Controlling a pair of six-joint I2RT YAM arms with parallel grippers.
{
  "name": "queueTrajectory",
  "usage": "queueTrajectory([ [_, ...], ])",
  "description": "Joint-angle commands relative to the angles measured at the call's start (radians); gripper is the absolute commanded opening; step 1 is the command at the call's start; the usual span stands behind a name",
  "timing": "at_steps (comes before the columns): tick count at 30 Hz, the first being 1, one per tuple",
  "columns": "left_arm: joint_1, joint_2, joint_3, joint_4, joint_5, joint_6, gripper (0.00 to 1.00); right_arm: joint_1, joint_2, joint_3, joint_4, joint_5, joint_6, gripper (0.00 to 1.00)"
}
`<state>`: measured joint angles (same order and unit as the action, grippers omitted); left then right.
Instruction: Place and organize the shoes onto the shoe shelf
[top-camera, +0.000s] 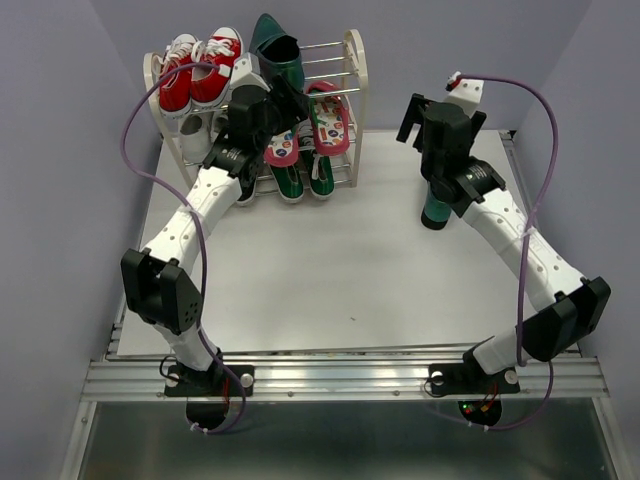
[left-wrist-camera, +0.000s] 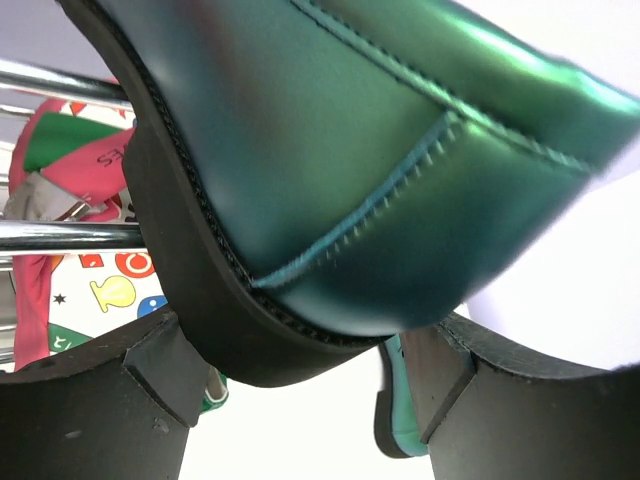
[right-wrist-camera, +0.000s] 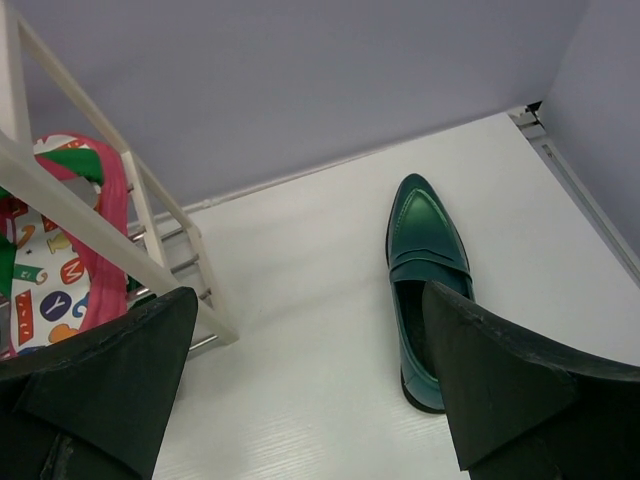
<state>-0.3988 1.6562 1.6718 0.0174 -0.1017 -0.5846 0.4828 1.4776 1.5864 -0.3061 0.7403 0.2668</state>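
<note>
Shoe shelf (top-camera: 357, 62): stood at the far left of the table (top-camera: 300, 285); flip-flops (top-camera: 330, 122) and green sneakers (top-camera: 290, 182) are racked on it.
Left gripper (left-wrist-camera: 300, 378): jaws are placed around the heel of one teal dress shoe (left-wrist-camera: 350, 150) at the top tier; whether it is clamped cannot be told.
Right gripper (right-wrist-camera: 308, 300): jaws are spread wide, with nothing between them, above the other teal dress shoe (right-wrist-camera: 425, 250) on the table.

Premises assessed as a robotics laboratory test cell. Plain lavender walls (top-camera: 60, 100) enclose a white table (top-camera: 330, 270) on three sides. Two robot arms (top-camera: 190, 225) are bolted to an aluminium rail (top-camera: 340, 376) at its near edge, trailing purple cables (top-camera: 124, 150). The shoe shelf (top-camera: 358, 60) stands on the tabletop, not on a floor.
</note>
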Motion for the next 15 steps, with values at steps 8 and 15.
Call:
queueTrajectory([
  [8, 0.032, 0.005, 0.002, 0.015, -0.009, 0.005, 0.73, -0.021, -0.023, -0.071, 0.038, -0.022, 0.022, 1.0],
  [15, 0.032, -0.087, -0.081, 0.009, 0.011, 0.015, 0.99, -0.03, -0.057, -0.131, -0.011, -0.062, 0.054, 1.0],
])
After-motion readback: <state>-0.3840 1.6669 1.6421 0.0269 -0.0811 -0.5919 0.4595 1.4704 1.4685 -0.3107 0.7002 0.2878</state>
